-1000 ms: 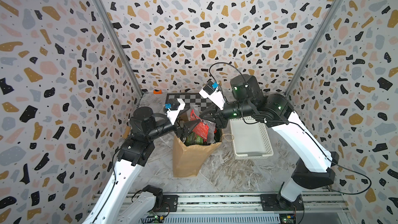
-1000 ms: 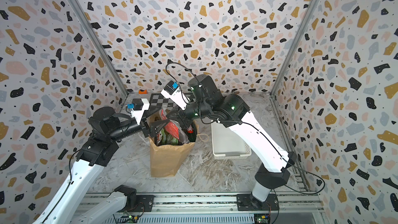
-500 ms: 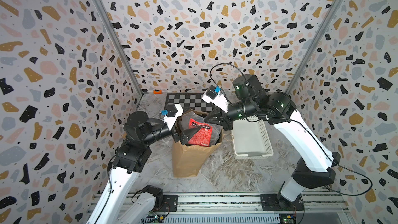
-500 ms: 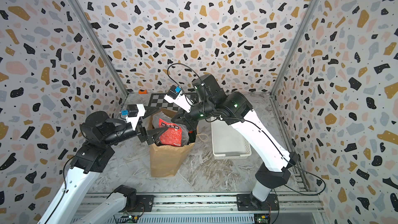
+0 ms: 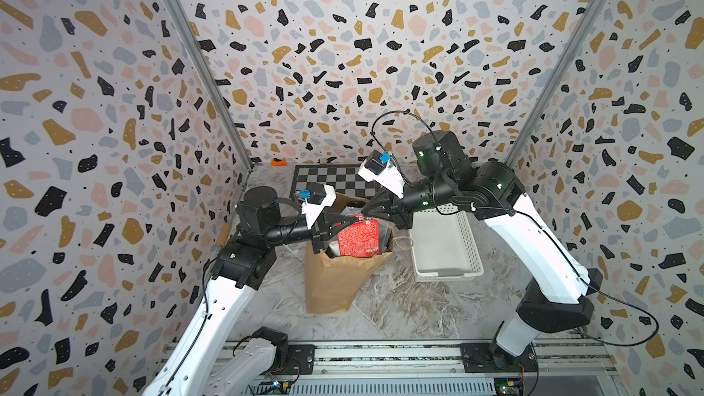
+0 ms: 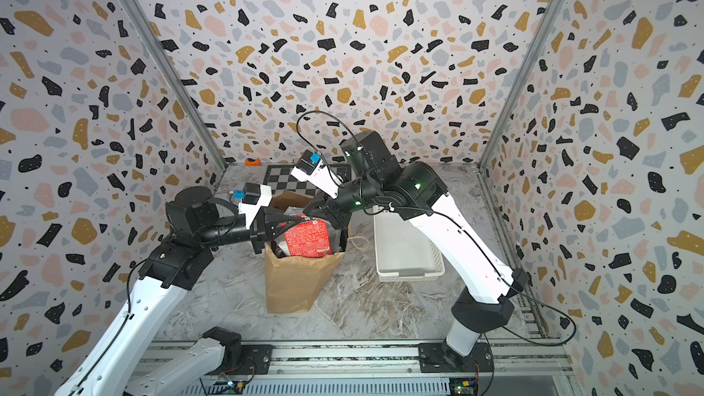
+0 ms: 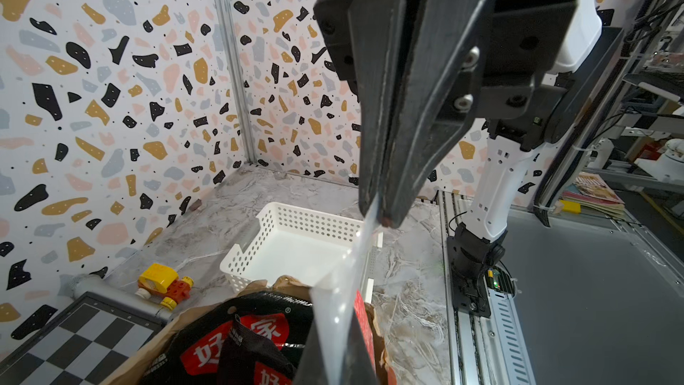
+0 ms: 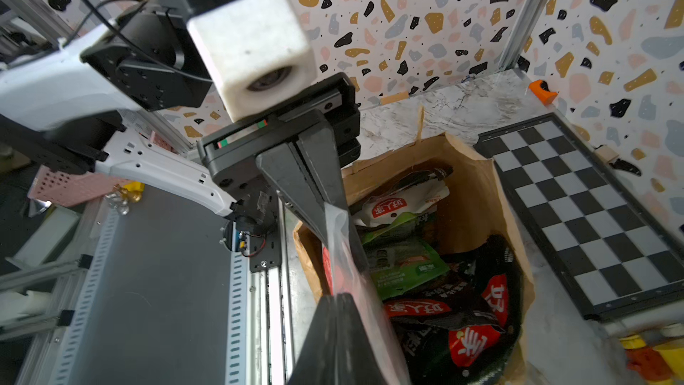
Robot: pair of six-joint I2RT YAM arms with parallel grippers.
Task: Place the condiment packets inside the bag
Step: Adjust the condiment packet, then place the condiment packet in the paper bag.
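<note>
A red condiment packet (image 5: 358, 239) (image 6: 308, 239) stands upright in the mouth of the brown paper bag (image 5: 335, 283) (image 6: 293, 283), with its top above the rim. My left gripper (image 5: 341, 222) (image 7: 335, 361) is shut on one end of its clear top seam (image 7: 348, 275). My right gripper (image 5: 372, 214) (image 8: 337, 301) pinches the other end, fingers together. Inside the bag lie a black-red packet (image 8: 462, 327), a green one (image 8: 403, 264) and a cream-red one (image 8: 399, 201).
A white perforated basket (image 5: 445, 249) (image 7: 292, 246) stands just right of the bag. A chessboard (image 5: 327, 180) (image 8: 592, 216) lies behind it. A yellow and red toy (image 7: 163, 283) sits by the board, and a small orange piece (image 5: 280, 162) at the back wall.
The right gripper still holds the packet over the bag, red face now to the front. The left gripper, open beside it before, has shut on the packet's seam.
</note>
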